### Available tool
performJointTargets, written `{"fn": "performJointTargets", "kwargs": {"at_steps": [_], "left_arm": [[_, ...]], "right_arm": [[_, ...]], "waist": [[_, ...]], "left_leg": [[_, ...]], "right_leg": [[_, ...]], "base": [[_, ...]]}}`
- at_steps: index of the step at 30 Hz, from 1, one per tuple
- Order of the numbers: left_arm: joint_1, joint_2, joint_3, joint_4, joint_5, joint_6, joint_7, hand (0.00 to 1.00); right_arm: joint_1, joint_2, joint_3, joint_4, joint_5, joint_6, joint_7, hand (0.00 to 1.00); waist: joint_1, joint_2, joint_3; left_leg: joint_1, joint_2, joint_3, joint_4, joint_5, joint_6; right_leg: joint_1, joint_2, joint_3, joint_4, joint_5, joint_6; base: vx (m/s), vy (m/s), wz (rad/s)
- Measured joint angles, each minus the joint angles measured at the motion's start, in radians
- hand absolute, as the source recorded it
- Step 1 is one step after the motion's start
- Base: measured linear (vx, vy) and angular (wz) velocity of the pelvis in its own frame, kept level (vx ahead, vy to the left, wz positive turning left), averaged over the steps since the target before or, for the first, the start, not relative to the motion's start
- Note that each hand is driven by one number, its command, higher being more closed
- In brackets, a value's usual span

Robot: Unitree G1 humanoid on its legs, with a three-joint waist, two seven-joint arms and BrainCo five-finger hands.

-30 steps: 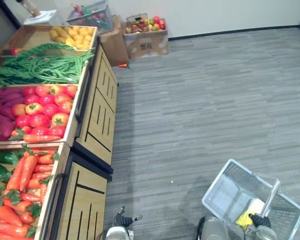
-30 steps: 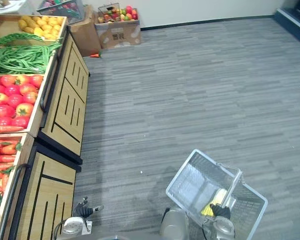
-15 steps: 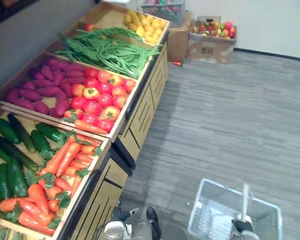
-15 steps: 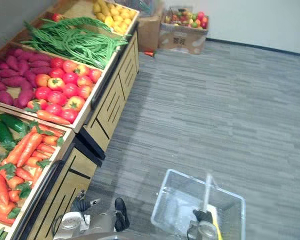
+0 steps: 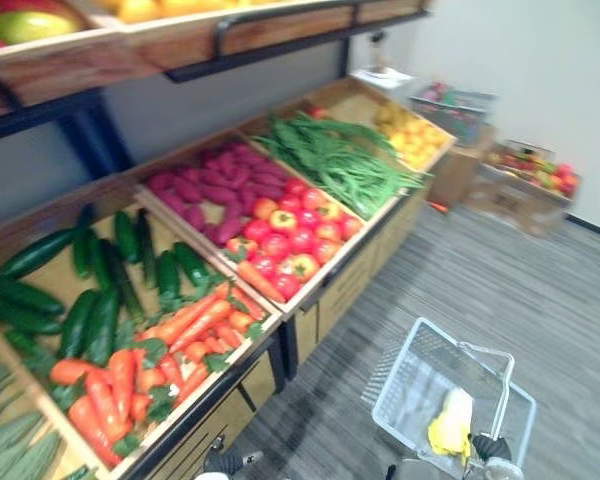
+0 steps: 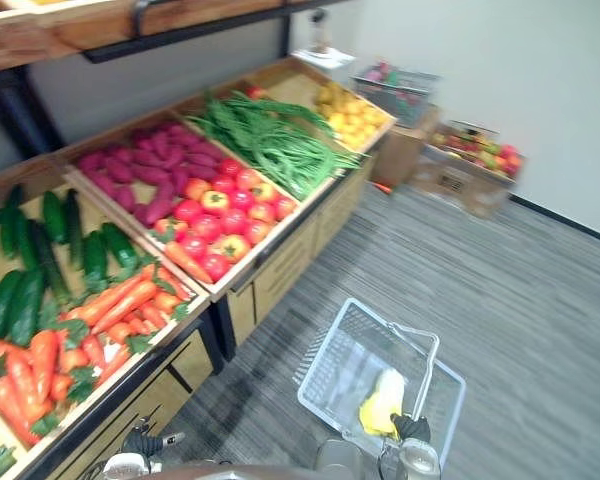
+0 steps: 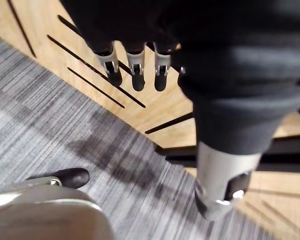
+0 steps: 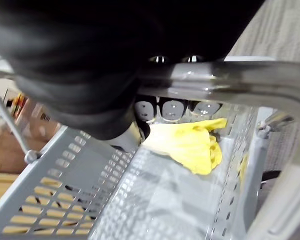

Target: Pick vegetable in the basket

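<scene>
A pale grey plastic basket hangs over the floor at my lower right. My right hand is shut on its metal handle, the fingers curled under the bar. A yellow item lies inside the basket. To the left stands a wooden produce stand with carrots, cucumbers, red tomatoes, purple sweet potatoes and green beans. My left hand hangs low beside the stand's wooden front, its fingers relaxed and holding nothing.
An upper shelf overhangs the stand. Yellow fruit fills the far bin. A grey basket and a cardboard box of fruit sit by the back wall. Grey floor stretches to the right.
The whole picture has shifted: the camera now faces the stand more squarely, with the upper shelf in view. My right hand still holds the basket's handle; the left hand still hangs empty.
</scene>
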Motion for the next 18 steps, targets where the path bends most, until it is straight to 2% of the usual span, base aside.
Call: {"fn": "performJointTargets", "kwargs": {"at_steps": [1, 2, 3, 4, 5, 6, 8, 11, 13, 16, 18], "left_arm": [[-0.003, -0.011, 0.016, -0.001, -0.001, -0.001, 0.0, 0.0], [-0.002, -0.013, 0.03, -0.004, -0.003, -0.002, 0.0, 0.0], [-0.001, -0.012, 0.038, -0.009, -0.004, -0.002, -0.001, 0.0], [-0.001, -0.01, 0.063, -0.014, -0.009, -0.005, 0.0, 0.0], [-0.001, -0.038, 0.078, -0.011, -0.011, -0.008, -0.001, 0.0], [-0.001, -0.05, 0.083, -0.011, -0.011, -0.008, -0.001, 0.0], [0.008, -0.088, 0.115, -0.016, -0.016, -0.008, 0.002, 0.0], [0.007, -0.092, 0.142, -0.018, -0.03, -0.007, 0.0, 0.0], [0.008, -0.094, 0.145, -0.017, -0.059, -0.006, 0.0, 0.0], [0.008, -0.095, 0.15, -0.01, -0.087, -0.006, 0.0, 0.0], [0.008, -0.092, 0.151, -0.001, -0.104, -0.006, -0.001, 0.0]], "right_arm": [[-0.001, 0.006, -0.005, 0.0, 0.002, 0.0, 0.0, 1.0], [-0.001, 0.012, -0.005, 0.0, 0.006, 0.001, 0.001, 1.0], [0.001, 0.017, -0.005, 0.0, 0.006, 0.002, 0.001, 1.0], [0.011, 0.036, -0.005, 0.001, 0.007, 0.005, 0.002, 1.0], [0.018, 0.026, -0.018, -0.013, 0.008, 0.006, -0.002, 1.0], [0.02, 0.015, -0.018, -0.019, 0.008, 0.008, -0.001, 1.0], [0.016, -0.006, -0.007, -0.02, 0.007, 0.021, 0.002, 1.0], [0.011, -0.002, -0.009, -0.018, 0.007, 0.024, 0.002, 1.0], [0.014, -0.001, -0.032, -0.016, 0.007, 0.025, 0.001, 1.0], [0.014, -0.003, -0.094, 0.003, 0.007, 0.026, 0.002, 1.0], [0.026, -0.011, -0.131, 0.026, 0.009, 0.03, 0.001, 1.0]], "waist": [[0.001, 0.009, -0.001], [0.003, 0.007, -0.007], [0.004, -0.003, -0.012], [0.009, -0.02, -0.02], [0.007, 0.016, -0.028], [0.007, 0.034, -0.03], [0.008, 0.071, -0.035], [0.009, 0.069, -0.033], [0.005, 0.068, -0.033], [-0.001, 0.069, -0.033], [-0.004, 0.069, -0.033]], "left_leg": [[-0.013, 0.016, -0.058, 0.025, -0.031, -0.015], [-0.031, 0.027, -0.111, 0.056, -0.058, -0.047], [-0.041, 0.028, -0.136, 0.068, -0.07, -0.063], [-0.05, 0.04, -0.161, 0.083, -0.09, -0.093], [-0.064, 0.101, -0.108, 0.088, -0.057, -0.1], [-0.063, 0.121, -0.081, 0.079, -0.038, -0.106], [-0.057, 0.172, -0.048, 0.006, 0.059, -0.158], [-0.073, 0.195, -0.036, -0.01, 0.14, -0.151], [-0.079, 0.194, 0.016, -0.018, 0.187, -0.134], [-0.079, 0.18, 0.179, -0.079, 0.269, -0.108], [-0.083, 0.174, 0.341, -0.085, 0.266, -0.089]], "right_leg": [[0.002, 0.019, 0.064, -0.099, 0.009, 0.014], [0.01, 0.031, 0.101, -0.171, 0.028, 0.023], [0.015, 0.027, 0.104, -0.194, 0.055, 0.02], [0.025, 0.01, 0.06, -0.188, 0.1, 0.061], [0.039, 0.033, -0.024, -0.17, 0.07, 0.031], [0.045, 0.04, -0.05, -0.155, 0.057, 0.022], [0.07, 0.065, -0.144, -0.131, 0.008, -0.015], [0.112, 0.078, -0.233, -0.138, -0.01, -0.045], [0.146, 0.068, -0.288, -0.152, -0.013, -0.051], [0.178, 0.045, -0.368, -0.193, -0.016, -0.054], [0.207, 0.03, -0.425, -0.211, -0.016, -0.05]], "base": [[0.29, -0.442, 1.44], [0.29, -0.48, 1.41], [0.26, -0.492, 1.39], [0.24, -0.477, 1.43], [0.25, -0.437, 1.41], [0.22, -0.351, 1.32], [0.18, -0.325, 1.03], [0.14, -0.287, 0.79], [0.07, -0.156, 0.75], [-0.02, -0.034, 0.72], [-0.06, 0.069, 0.73]]}}
